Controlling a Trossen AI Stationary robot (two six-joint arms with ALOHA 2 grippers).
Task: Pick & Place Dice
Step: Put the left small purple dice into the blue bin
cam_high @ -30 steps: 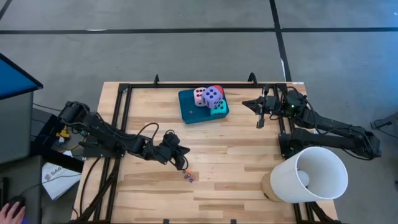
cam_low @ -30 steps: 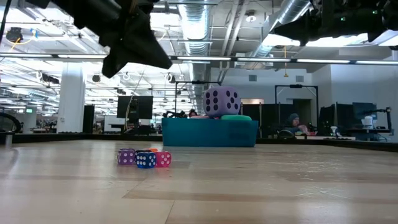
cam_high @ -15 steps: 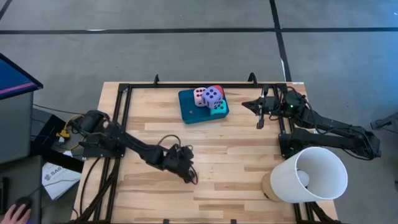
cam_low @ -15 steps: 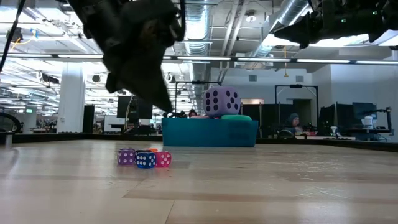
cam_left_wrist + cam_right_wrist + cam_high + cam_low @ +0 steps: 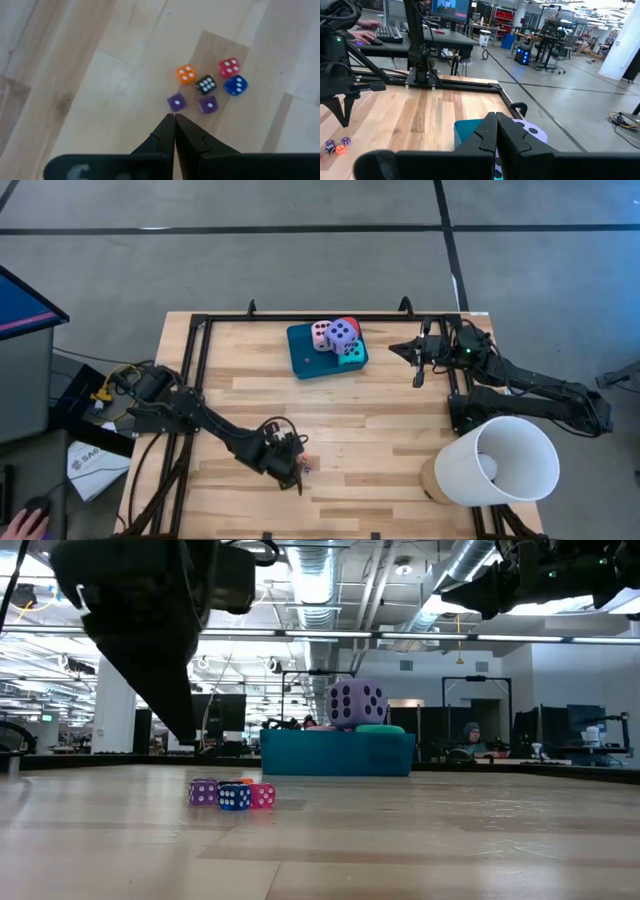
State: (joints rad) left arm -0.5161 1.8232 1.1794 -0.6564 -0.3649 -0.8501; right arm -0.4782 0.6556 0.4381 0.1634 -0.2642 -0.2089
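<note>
High view: the left gripper (image 5: pixel 298 477) is hanging pinched shut and empty right by the small dice (image 5: pixel 306 465), having slid nearer the front edge than a moment back. Left wrist view is showing them scattered just ahead of its tips. Big dice (image 5: pixel 340 337) are sitting on the teal tray (image 5: pixel 303 352); the right gripper (image 5: pixel 417 375), shut and empty, is waiting beside it.

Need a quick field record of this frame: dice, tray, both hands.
big dice: purple die, pink die, red die, turquoise die, all piled on the teal tray
small dice: cluster of six on the bare table, none on the tray
left hand: shut, empty, above the small dice
right hand: shut, empty, raised beside the tray
white bucket: upright, near-right corner
</note>
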